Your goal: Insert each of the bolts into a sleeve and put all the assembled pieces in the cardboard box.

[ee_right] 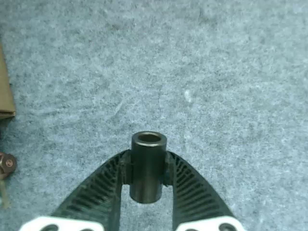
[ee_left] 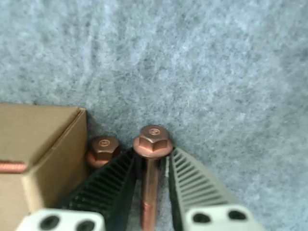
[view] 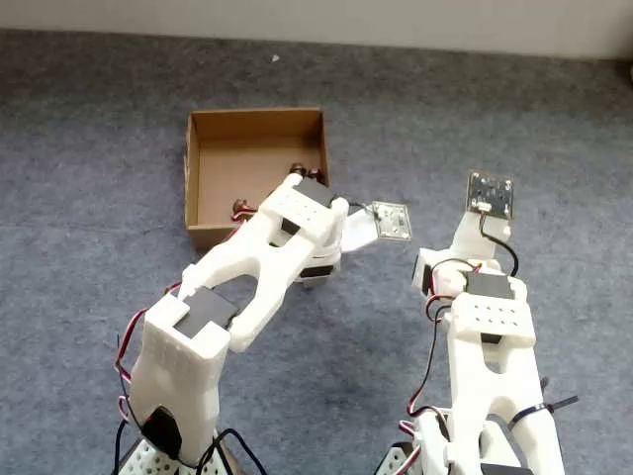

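Left hand (ee_left: 153,161): closing on a bolt (ee_left: 151,144). Copper in colour, its stem standing between one black finger (ee_left: 108,185) and one pale finger (ee_left: 192,185), with the six-sided head poking out just past the fingertips. Threads on the other end of the stem, down between the fingers. Just beside the black finger, a second bolt (ee_left: 102,150) of the same copper colour, resting on the grey fuzzy counter (ee_left: 216,72) right by a corner of the cardboard box (ee_left: 45,139). Cannot tell if touching the box wall or not.

Right hand (ee_right: 148,163): clamped on a sleeve (ee_right: 148,168). Short, dark and round like a little pipe, gripped by its sides between two black fingers (ee_right: 98,192), the open hole at the end pointing away from the hand. Grey counter under it. Off at the edge, a thin strip of the box wall (ee_right: 6,96) and, near it, what looks like the second bolt (ee_right: 6,163), well apart from the sleeve.

From above: left arm (view: 247,277) stretched over the near right corner of the box (view: 203,168). Right arm (view: 490,336) out over the counter (view: 554,119), well apart from the box. Inside the box, one small dark piece (view: 240,208) by the near wall and another piece (view: 295,170) close to the arm. Too small to tell more.
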You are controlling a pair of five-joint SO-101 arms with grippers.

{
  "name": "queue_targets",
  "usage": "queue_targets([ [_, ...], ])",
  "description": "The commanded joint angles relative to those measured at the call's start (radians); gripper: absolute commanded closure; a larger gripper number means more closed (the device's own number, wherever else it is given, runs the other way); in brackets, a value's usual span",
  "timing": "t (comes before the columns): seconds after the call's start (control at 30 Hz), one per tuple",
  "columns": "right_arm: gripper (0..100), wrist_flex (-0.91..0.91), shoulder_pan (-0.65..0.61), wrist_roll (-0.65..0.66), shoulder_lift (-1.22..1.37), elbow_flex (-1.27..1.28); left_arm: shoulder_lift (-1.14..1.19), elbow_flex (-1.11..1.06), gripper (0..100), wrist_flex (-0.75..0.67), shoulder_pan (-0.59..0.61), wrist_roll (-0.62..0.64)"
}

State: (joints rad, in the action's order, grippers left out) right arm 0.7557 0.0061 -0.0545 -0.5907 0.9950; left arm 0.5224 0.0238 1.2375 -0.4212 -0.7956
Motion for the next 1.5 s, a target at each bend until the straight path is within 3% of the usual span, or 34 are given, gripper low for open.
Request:
queue_targets([
  [0.0,99.2,-0.022,0.008,-0.006,-0.041,-0.018,0.004,0.035,98,-0.002,-0.015,-0.011],
  [0.33,99.2,-0.022,0.01,-0.008,-0.041,-0.018,-0.039,0.025,99,0.091,-0.018,0.052],
  [0.6,99.2,-0.022,0.038,-0.009,-0.041,-0.018,-0.329,-0.183,99,0.077,-0.012,0.072],
  [0.97,99.2,-0.018,0.033,-0.009,-0.042,-0.018,-0.823,-0.591,99,-0.138,0.007,0.27],
  [1.17,99.2,0.01,0.031,-0.009,-0.048,-0.019,-1.076,-0.751,99,-0.265,0.05,0.45],
  [1.47,99.2,0.008,-0.081,-0.002,-0.406,0.084,-1.382,-0.938,99,-0.419,0.122,0.657],
])
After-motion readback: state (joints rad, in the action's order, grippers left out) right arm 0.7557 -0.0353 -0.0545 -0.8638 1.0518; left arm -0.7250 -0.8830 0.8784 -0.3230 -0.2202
